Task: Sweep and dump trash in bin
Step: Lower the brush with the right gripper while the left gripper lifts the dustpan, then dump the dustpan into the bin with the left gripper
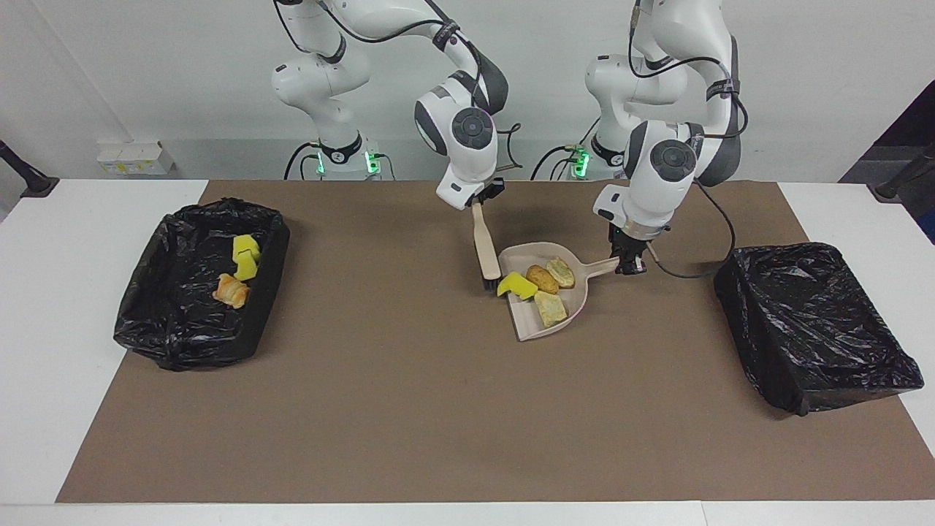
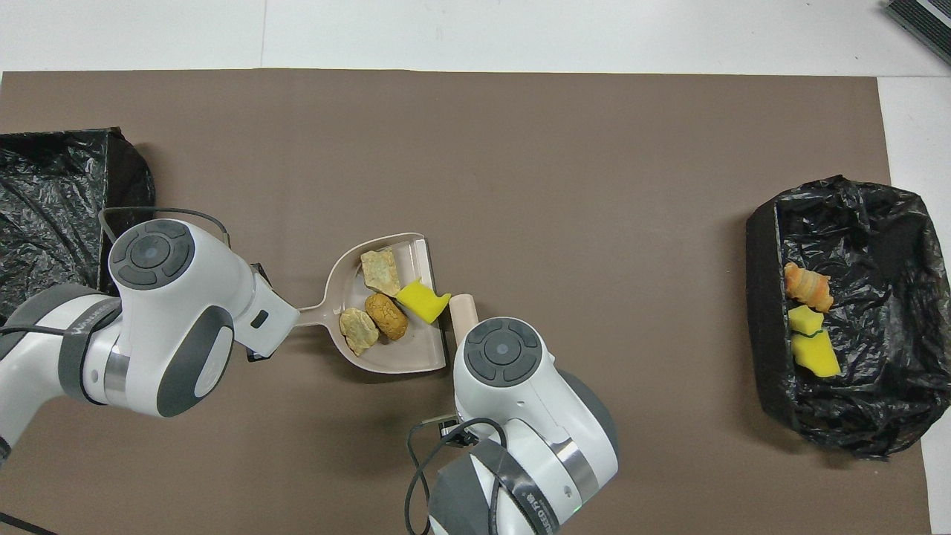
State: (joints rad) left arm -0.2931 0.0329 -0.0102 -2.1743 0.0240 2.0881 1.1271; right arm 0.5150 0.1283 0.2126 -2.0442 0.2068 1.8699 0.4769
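Observation:
My left gripper [image 1: 630, 264] is shut on the handle of the beige dustpan [image 1: 527, 323], which sits mid-table. Three tan to brown bread-like bits of trash [image 1: 542, 278] lie in the pan. A yellow sponge chunk [image 1: 514, 283] rests on its open lip. My right gripper [image 1: 481, 201] is shut on the handle of the brush [image 1: 486, 248], which hangs with its bristles just beside that chunk. In the overhead view the pan [image 2: 390, 358], the bread-like bits [image 2: 386, 316], the yellow chunk [image 2: 422, 301] and the brush's tip [image 2: 464, 305] show; both arms' wrists hide the grippers.
A black-lined bin [image 1: 168, 343] [image 2: 761, 297] at the right arm's end of the table holds two yellow sponge chunks [image 1: 245, 257] and a croissant-like piece [image 1: 231, 290]. A second black-lined bin [image 1: 811, 321] [image 2: 59, 193] stands at the left arm's end. Brown mat [image 1: 409, 409] covers the table.

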